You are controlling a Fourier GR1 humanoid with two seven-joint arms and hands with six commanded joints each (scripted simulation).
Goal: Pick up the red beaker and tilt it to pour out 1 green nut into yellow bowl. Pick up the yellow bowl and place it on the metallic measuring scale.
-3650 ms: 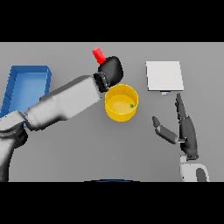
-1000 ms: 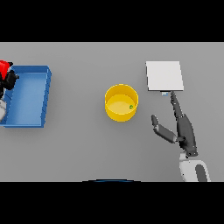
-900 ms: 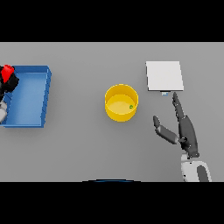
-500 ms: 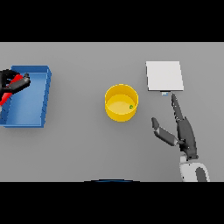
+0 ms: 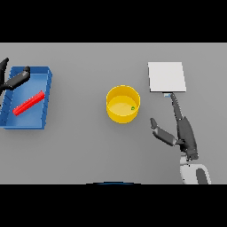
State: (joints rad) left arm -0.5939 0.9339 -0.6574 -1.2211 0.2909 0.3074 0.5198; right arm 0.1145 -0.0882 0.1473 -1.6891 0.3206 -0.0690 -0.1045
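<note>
The red beaker (image 5: 29,103) lies on its side inside the blue tray (image 5: 43,103) at the left. Just above it my left hand (image 5: 14,80) hovers open at the view's left edge, holding nothing. The yellow bowl (image 5: 123,104) stands in the middle of the table with one green nut (image 5: 132,107) inside near its right wall. The metallic measuring scale (image 5: 166,76) is a flat pale square at the upper right. My right hand (image 5: 182,133) stays open below the scale and to the right of the bowl, fingers straight and pointing up toward the scale.
The blue tray takes up the far left of the grey table. Bare table lies between the tray, the bowl and the scale.
My left hand has let go of the red beaker, which now lies flat in the blue tray; the hand's fingers have opened above it. Bowl and scale have not moved; my right hand has shifted slightly left.
</note>
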